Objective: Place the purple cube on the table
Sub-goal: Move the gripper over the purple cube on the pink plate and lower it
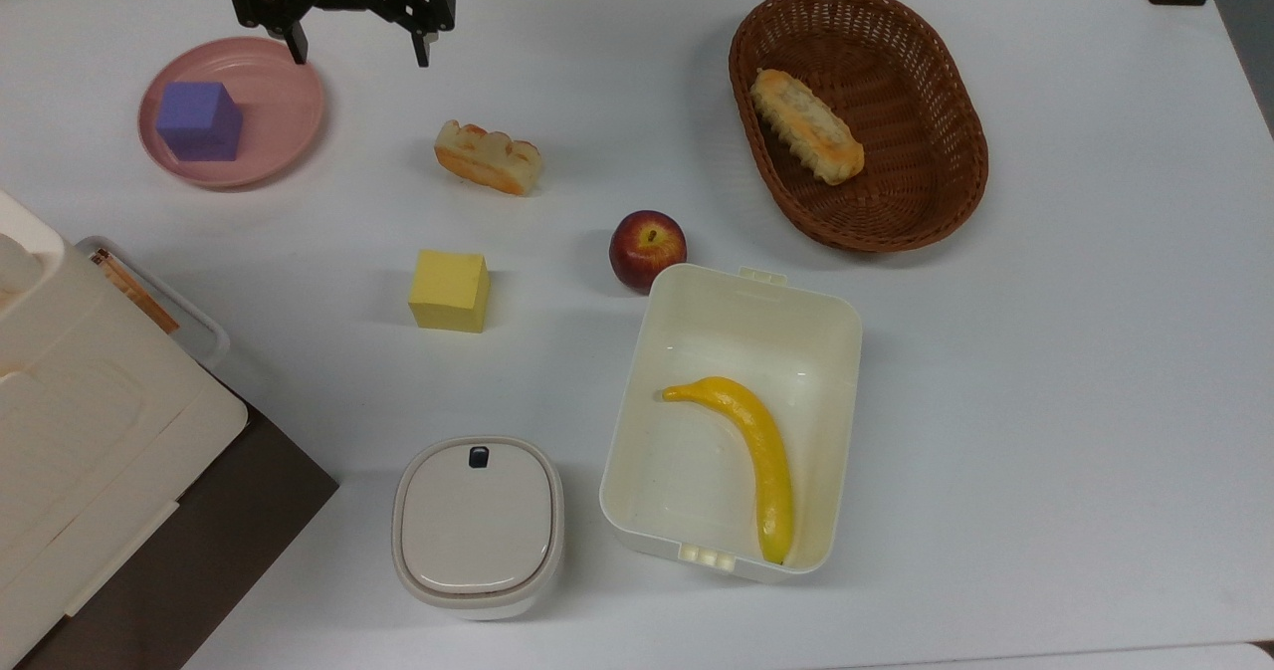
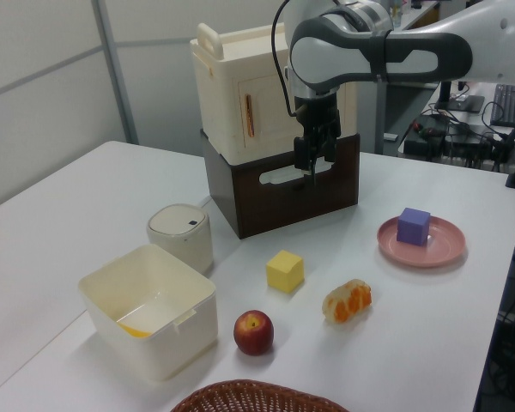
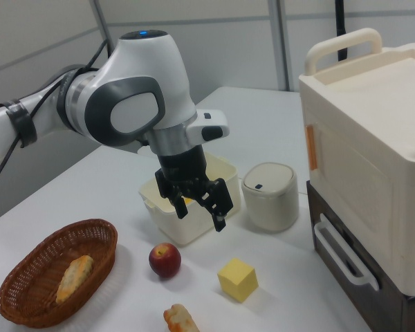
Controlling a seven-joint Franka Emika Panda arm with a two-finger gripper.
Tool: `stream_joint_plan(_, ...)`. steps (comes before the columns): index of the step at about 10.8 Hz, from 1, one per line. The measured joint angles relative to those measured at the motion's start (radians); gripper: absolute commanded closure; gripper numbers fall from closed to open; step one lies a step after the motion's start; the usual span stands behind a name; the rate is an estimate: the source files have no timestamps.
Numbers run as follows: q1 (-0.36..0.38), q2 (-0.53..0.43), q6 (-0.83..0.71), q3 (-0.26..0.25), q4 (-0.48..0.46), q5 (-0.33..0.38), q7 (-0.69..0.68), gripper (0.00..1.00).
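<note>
One purple cube (image 1: 200,120) sits on the round pink plate (image 1: 289,103), toward the top view's left side of the dish, resting flat with nothing gripping it. The plate lies on the white table (image 1: 1075,371) near the far edge in the top view's upper left. The gripper (image 1: 360,53) hangs above the table just to the top view's right of the plate; its fingers (image 1: 296,45) are spread wide and hold nothing. In the right view the gripper (image 3: 199,211) points downward, well above the tabletop, with the white arm (image 3: 124,111) reaching in from the right view's left.

Near the middle of the table a yellow cube (image 1: 450,291) stands by itself, with a piece of bread (image 1: 489,156) beyond it and a red apple (image 1: 647,248) to the top view's right. The apple is just beside the corner of an open cream box (image 1: 831,351), which holds a banana (image 1: 751,451). A small lidded white container (image 1: 478,523) stands to the top view's left of that box. A brown wicker basket (image 1: 946,142) at the top view's upper right contains a long bread roll (image 1: 806,125). A cream cabinet on a dark brown base (image 2: 266,146) occupies one corner of the table.
</note>
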Motion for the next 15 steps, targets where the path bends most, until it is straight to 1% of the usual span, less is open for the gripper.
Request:
stream_joint_plan(7,0.000,0.000,-0.002,-0.002,0.000,0.000,0.001,0.00)
stream_joint_plan(10,-0.009,-0.009,-0.007,-0.029,0.000,-0.001,-0.004,0.00)
stream_joint_plan(13,-0.054,-0.012,-0.032,-0.063,-0.001,-0.002,-0.096,0.00)
stream_joint_plan(15,-0.112,-0.006,-0.035,-0.077,-0.008,-0.002,-0.202,0.00)
